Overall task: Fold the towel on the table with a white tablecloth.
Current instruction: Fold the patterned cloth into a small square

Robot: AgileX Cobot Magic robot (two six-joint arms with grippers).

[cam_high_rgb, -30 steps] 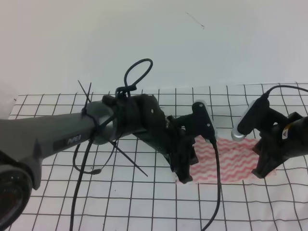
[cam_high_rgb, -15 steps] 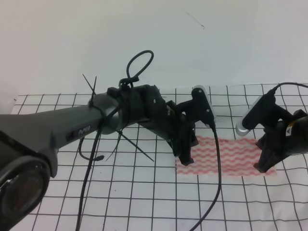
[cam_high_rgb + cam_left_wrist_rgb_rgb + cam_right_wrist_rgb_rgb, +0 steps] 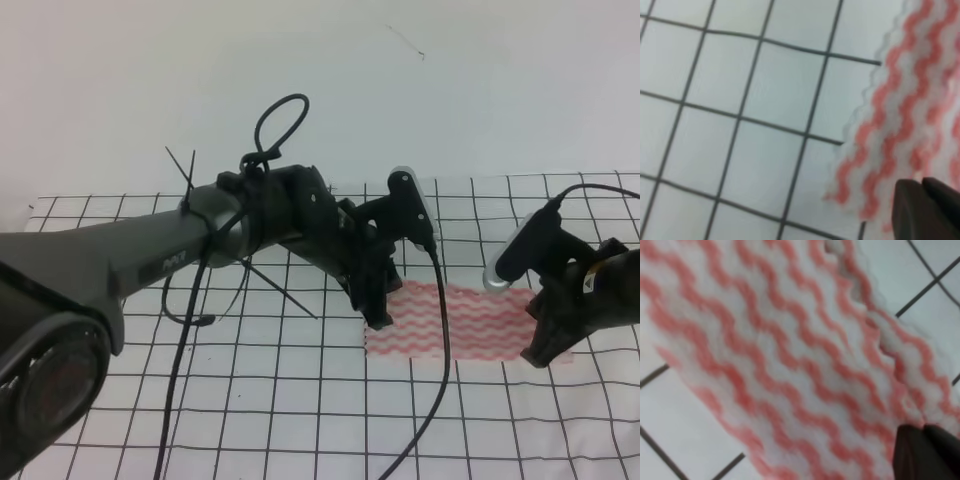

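The towel (image 3: pixel 470 322), pink-red and white wavy stripes, lies on the white grid tablecloth (image 3: pixel 250 400) of the table, right of centre. My left gripper (image 3: pixel 379 322) is at the towel's left end, jaws closed on its edge. The left wrist view shows the dark fingertips (image 3: pixel 910 210) together at the towel's (image 3: pixel 900 125) corner, which looks lifted off the cloth (image 3: pixel 740 125). My right gripper (image 3: pixel 534 358) is at the towel's right near corner. The right wrist view shows its fingertips (image 3: pixel 912 452) together on the towel (image 3: pixel 790 355).
The left arm's long grey link (image 3: pixel 100 270) spans the left half of the exterior view. A black cable (image 3: pixel 441 330) hangs from the left wrist across the towel. A plain white wall (image 3: pixel 320 90) stands behind the table's far edge.
The left gripper has moved toward the far side, taking the towel's near left edge with it. The towel now looks shorter front to back. The right gripper has shifted only slightly.
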